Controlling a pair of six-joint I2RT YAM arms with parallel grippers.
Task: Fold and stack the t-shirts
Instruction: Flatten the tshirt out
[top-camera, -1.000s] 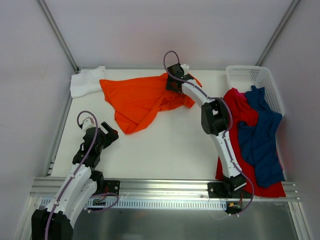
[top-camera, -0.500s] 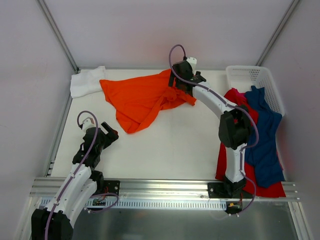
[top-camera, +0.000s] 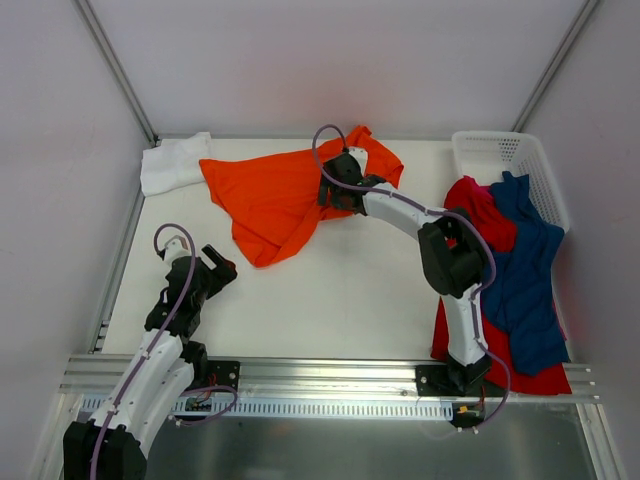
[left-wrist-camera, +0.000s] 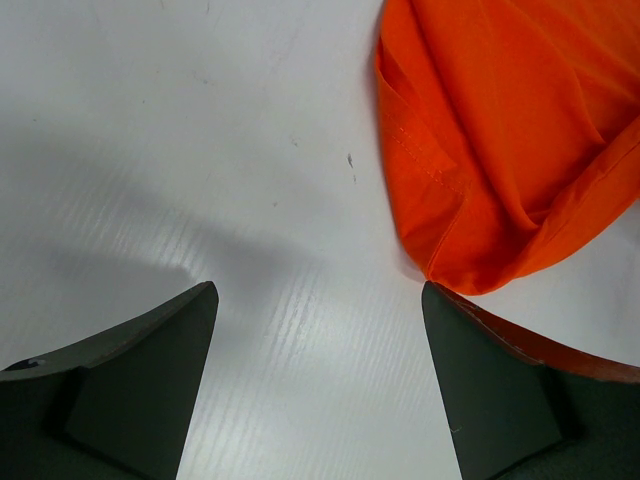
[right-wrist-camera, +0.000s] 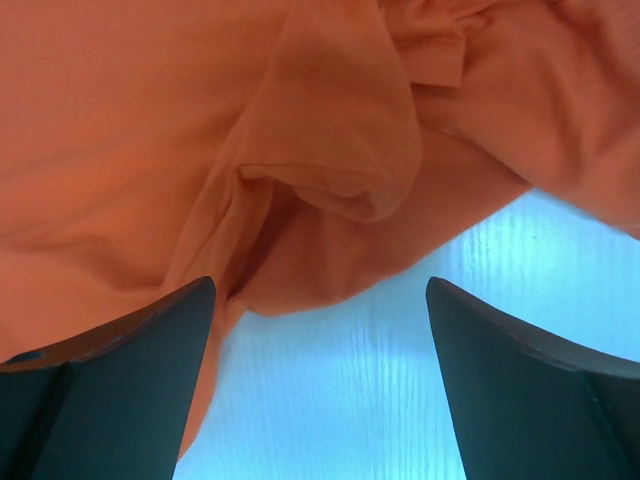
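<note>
We hover our right claw (top-camera: 335, 196) open over the orange t-shirt (top-camera: 265, 200); our left claw (top-camera: 222, 268) stands open near left

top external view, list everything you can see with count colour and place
bright orange cloth t-shirt: 1, orange, rumpled, far middle of the table
white cloth t-shirt: 1, white, folded in the far left corner
red cloth t-shirt: 1, red, right side, under the blue one
dark blue cloth t-shirt: 1, dark blue, on the red one
white perforated plastic basket: 1, white, far right corner
table: 1, white
left gripper: 1, black, open, near left
right gripper: 1, black, open, over the orange shirt
</note>
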